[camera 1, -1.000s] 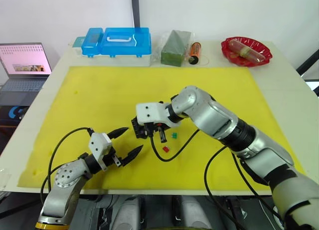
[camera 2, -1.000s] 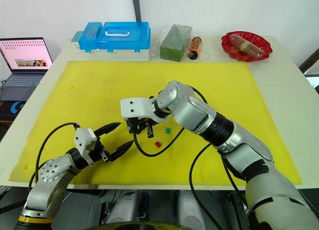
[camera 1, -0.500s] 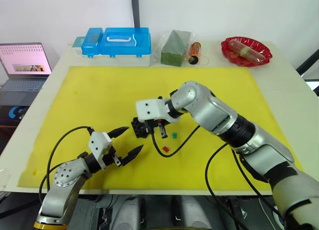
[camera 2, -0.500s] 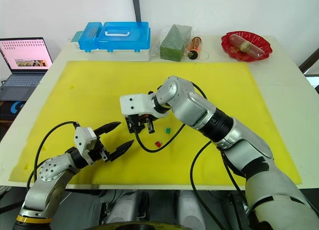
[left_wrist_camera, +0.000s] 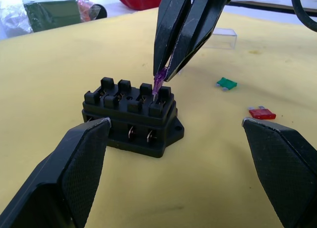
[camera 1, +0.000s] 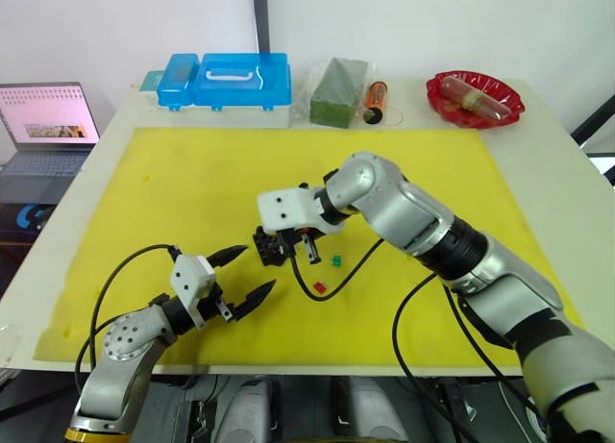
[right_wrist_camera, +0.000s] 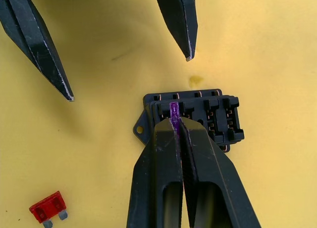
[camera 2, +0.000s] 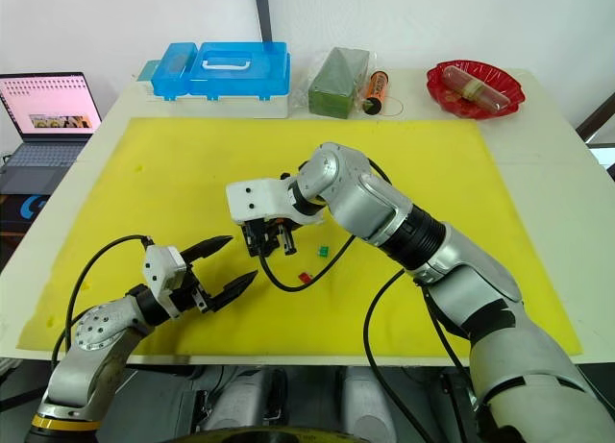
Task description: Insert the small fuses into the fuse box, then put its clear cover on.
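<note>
A tiny translucent purple fuse stands upright, long axis vertical, its lower end at a top slot of the black fuse box on the yellow mat. The right gripper pinches it from above, jaws pressed on it. The left gripper sits just beside the box, jaws spread; green fuse and red fuse lie nearby.

I see a black fuse box on a yellow mat, a purple fuse above it, green fuse and red fuse nearby, the clear cover, a blue case, and a red dish.
</note>
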`<act>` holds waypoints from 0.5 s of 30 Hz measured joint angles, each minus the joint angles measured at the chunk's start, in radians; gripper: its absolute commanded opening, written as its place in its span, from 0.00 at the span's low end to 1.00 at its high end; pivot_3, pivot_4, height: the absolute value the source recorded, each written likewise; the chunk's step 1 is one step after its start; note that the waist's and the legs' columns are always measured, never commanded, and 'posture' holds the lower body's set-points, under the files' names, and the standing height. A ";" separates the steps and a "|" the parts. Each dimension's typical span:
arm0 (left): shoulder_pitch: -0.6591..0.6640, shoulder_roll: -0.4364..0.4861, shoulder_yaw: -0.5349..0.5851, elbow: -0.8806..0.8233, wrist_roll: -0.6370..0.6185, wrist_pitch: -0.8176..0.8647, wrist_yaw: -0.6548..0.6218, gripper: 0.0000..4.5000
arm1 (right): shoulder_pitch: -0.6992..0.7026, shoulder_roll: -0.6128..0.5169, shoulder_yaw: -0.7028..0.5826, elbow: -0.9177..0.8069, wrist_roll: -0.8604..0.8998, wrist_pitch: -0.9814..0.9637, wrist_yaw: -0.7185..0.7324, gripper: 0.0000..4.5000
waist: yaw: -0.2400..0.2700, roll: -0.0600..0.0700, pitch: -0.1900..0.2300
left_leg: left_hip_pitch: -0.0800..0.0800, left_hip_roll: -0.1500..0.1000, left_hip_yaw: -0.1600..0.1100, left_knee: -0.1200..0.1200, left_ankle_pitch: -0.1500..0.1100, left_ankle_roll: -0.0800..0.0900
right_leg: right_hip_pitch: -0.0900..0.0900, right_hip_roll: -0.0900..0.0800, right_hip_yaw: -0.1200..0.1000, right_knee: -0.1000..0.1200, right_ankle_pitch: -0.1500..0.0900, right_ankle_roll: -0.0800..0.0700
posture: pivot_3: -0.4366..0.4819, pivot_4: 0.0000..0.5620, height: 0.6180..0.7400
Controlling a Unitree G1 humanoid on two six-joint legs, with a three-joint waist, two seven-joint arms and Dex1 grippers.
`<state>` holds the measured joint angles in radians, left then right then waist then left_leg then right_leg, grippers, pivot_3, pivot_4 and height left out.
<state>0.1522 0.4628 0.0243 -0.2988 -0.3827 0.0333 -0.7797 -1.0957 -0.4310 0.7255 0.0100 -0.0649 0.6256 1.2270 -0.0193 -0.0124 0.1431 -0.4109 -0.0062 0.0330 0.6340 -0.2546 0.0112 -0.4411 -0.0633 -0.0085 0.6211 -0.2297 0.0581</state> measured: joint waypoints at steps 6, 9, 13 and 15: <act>0.012 -0.003 -0.001 -0.021 0.000 0.001 0.016 1.00 | 0.000 0.000 0.000 0.007 -0.009 -0.008 0.006 0.00 | 0.000 0.000 0.000 | 0.000 0.000 0.000 0.000 0.000 0.000 | 0.000 0.000 0.000 0.000 0.000 0.000 | 0.48 0.27 1.00; 0.016 -0.003 -0.001 -0.020 0.000 -0.001 0.013 1.00 | 0.001 0.000 0.000 0.015 -0.012 -0.016 0.006 0.00 | 0.000 0.000 0.000 | 0.000 0.000 0.000 0.000 0.000 0.000 | 0.000 0.000 0.000 0.000 0.000 0.000 | 0.48 0.27 1.00; 0.020 -0.001 0.004 0.007 -0.001 -0.020 -0.008 1.00 | 0.005 0.000 0.000 0.015 -0.015 -0.021 0.009 0.00 | 0.000 0.000 0.000 | 0.000 0.000 0.000 0.000 0.000 0.000 | 0.000 0.000 0.000 0.000 0.000 0.000 | 0.48 0.27 1.00; 0.020 -0.001 0.004 0.020 -0.001 -0.025 -0.015 1.00 | 0.007 0.000 0.000 0.015 -0.019 -0.021 0.010 0.00 | 0.000 0.000 0.000 | 0.000 0.000 0.000 0.000 0.000 0.000 | 0.000 0.000 0.000 0.000 0.000 0.000 | 0.48 0.27 1.00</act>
<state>0.1726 0.4619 0.0286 -0.2785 -0.3834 0.0079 -0.7942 -1.0885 -0.4312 0.7255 0.0249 -0.0837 0.6044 1.2371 -0.0190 -0.0124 0.1431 -0.4109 -0.0062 0.0330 0.6341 -0.2546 0.0112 -0.4411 -0.0633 -0.0085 0.6213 -0.2297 0.0580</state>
